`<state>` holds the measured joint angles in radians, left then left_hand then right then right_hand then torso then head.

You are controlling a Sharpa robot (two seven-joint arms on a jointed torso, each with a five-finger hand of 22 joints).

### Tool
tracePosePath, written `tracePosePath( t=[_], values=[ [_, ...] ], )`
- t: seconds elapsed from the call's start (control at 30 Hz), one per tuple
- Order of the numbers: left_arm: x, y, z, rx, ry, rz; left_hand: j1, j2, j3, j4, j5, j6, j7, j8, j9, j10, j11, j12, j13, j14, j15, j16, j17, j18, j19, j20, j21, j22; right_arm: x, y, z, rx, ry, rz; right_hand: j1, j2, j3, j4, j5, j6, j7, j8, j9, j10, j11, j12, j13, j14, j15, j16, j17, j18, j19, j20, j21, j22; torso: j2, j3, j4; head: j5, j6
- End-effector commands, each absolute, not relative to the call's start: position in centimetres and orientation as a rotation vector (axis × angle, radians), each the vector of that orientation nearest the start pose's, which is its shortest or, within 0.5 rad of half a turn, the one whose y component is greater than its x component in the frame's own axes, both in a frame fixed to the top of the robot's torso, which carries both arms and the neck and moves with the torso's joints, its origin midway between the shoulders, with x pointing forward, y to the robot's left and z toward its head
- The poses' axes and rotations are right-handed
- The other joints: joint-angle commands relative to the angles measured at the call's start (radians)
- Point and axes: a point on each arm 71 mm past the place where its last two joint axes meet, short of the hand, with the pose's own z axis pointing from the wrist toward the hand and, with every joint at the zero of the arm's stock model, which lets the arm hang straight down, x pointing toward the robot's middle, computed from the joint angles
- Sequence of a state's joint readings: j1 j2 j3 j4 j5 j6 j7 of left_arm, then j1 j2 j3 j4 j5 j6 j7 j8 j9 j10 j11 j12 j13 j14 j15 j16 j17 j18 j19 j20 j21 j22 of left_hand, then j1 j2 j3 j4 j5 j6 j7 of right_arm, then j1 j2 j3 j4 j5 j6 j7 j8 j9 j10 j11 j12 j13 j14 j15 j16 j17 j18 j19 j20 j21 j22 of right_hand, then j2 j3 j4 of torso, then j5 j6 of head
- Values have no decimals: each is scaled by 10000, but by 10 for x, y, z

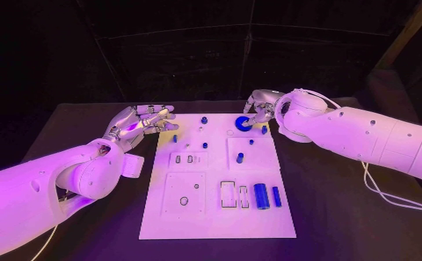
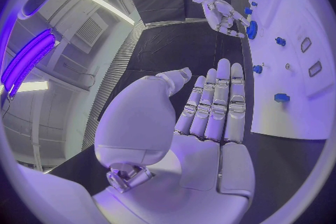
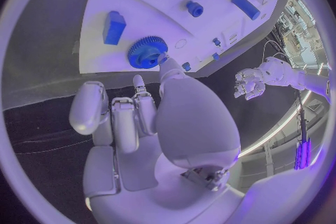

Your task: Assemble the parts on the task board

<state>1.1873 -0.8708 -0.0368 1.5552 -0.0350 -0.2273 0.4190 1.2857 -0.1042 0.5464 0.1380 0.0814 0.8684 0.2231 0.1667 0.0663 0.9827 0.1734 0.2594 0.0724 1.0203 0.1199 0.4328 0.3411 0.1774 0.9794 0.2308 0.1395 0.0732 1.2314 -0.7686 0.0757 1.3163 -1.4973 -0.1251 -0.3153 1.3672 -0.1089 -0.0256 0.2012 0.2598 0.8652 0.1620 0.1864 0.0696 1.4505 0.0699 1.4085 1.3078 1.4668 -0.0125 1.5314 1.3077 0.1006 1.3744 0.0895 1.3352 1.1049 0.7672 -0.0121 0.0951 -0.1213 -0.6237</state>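
Note:
The white task board [image 1: 220,218] lies mid-table. At its far edge sits a blue gear [image 1: 243,123], and my right hand [image 1: 260,110] pinches its rim. The right wrist view shows the thumb tip on the gear [image 3: 147,51] and a fingertip just beside it, with my left hand behind. My left hand [image 1: 141,124] hovers by the board's far left corner, fingers straight and apart, holding nothing; its flat palm [image 2: 203,117] shows in the left wrist view. A blue cylinder [image 1: 261,196] and a slim blue bar [image 1: 276,196] lie near the board's right side.
Small blue pegs [image 1: 205,145] and a short blue piece [image 1: 239,158] stand in the board's middle. Cut-out slots [image 1: 228,194] sit toward its near half. A white cable [image 1: 387,197] trails over the black table [image 1: 334,224] on the right.

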Motion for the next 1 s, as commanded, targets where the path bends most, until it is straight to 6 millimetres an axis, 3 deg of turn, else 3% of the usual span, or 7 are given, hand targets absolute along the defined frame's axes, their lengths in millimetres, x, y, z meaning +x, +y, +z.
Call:
tracePosePath(
  t=[0.03,0.7,0.87,1.0],
  values=[
    [480,206,-176,-10415,14488,-16610,-92,23,-68,8,-31,-65,170,63,10,-71,13,43,10,-69,-16,64,14,49,62,5,-58,-9,543,-237,-157,-54,17866,3331,140,30,35,21,43,-35,-27,50,16,-25,18,-19,891,856,66,34,1755,-100,-18,81,46,16,1,2,-1,3,4],
    [481,208,-177,-10438,14508,-16569,-92,23,-68,8,-31,-65,170,63,10,-71,13,43,10,-69,-16,64,14,49,62,5,-58,-9,542,-235,-164,-129,17953,3491,304,213,49,-64,134,154,-77,237,51,19,-23,46,975,855,40,38,1766,-100,-25,67,67,39,-1,4,4,-16,-2],
    [481,208,-177,-10434,14520,-16587,-92,23,-68,8,-31,-65,170,63,10,-71,13,43,10,-69,-16,64,14,49,62,5,-58,-9,542,-234,-163,-110,17772,3584,515,417,141,-205,182,315,-113,362,67,56,-60,86,1028,857,9,43,1781,-103,-21,40,87,65,2,11,-5,-11,10],
    [481,208,-177,-10440,14542,-16587,-92,23,-68,8,-31,-65,170,63,10,-71,13,43,10,-69,-16,64,14,49,62,5,-58,-9,541,-231,-160,-531,17250,3434,830,710,411,-427,-418,652,-175,537,90,112,-120,139,1099,864,-47,56,1816,-112,2,-7,128,125,0,11,11,-18,5]
  ],
)
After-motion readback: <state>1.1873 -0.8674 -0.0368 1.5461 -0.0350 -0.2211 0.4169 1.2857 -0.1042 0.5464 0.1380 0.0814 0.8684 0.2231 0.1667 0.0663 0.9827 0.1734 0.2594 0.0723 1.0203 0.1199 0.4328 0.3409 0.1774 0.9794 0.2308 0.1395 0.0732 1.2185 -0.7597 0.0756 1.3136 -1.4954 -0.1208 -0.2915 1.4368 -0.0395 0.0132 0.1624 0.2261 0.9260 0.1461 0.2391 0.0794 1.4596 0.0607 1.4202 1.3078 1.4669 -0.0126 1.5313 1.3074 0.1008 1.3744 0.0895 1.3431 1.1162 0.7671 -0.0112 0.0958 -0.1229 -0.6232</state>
